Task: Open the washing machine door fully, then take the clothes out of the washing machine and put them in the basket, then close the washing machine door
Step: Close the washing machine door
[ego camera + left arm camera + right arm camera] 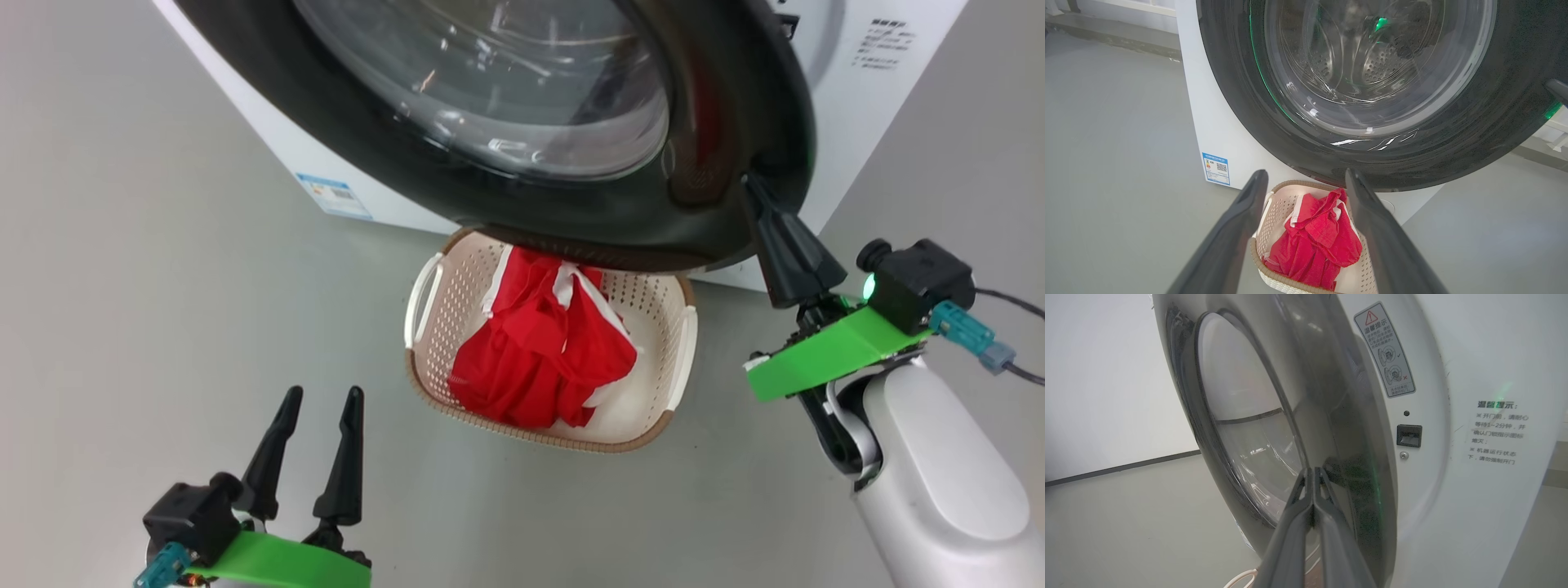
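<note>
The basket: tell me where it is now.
In the head view the basket sits on the floor at centre, under the lower edge of the washing machine door, red clothes inside it.

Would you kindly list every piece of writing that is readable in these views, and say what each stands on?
"温馨提示" under a red triangle: warning sticker on the washing machine front; its small print is too small to read.
"温馨提示:" then "开门前,请耐心等待1~2分钟": printed notice on the same front; the later lines are blurred.
blue label low on the machine's front: too small to read.
</note>
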Tool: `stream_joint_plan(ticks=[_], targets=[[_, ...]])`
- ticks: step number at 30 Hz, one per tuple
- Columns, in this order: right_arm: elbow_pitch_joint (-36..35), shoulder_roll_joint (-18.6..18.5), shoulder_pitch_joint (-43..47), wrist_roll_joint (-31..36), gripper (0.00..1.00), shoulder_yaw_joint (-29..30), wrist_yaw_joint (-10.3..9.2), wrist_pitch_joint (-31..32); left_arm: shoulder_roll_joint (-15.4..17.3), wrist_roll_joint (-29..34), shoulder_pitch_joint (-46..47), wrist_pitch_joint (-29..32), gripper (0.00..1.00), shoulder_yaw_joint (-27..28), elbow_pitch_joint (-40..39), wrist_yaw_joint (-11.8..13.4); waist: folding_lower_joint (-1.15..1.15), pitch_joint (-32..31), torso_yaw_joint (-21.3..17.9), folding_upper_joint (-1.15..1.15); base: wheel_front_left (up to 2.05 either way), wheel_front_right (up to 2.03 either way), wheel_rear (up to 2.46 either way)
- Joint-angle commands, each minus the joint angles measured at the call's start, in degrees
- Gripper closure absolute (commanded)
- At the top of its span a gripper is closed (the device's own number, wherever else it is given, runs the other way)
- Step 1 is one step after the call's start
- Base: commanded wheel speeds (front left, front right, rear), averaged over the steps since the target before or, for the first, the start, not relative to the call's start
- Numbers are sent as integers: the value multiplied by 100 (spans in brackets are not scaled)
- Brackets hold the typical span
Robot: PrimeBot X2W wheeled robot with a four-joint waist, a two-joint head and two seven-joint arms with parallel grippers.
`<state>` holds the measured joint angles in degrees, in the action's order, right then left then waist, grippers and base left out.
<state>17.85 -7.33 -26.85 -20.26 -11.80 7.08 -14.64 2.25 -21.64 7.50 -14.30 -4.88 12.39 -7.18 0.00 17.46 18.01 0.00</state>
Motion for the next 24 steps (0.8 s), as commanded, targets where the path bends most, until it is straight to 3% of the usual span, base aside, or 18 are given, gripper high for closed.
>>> stream_joint_plan(ticks=[1, 24], targets=[[-113, -1, -201, -50, 100, -58, 41, -36, 64, -42, 163, -70, 0, 153, -162, -31, 0, 189, 104, 0, 0, 0, 0], [-107, -56, -1268, -135, 100, 761, 41, -36, 63, -239, 610, -70, 0, -124, -260, -31, 0, 902, 366, 0, 0, 0, 0]])
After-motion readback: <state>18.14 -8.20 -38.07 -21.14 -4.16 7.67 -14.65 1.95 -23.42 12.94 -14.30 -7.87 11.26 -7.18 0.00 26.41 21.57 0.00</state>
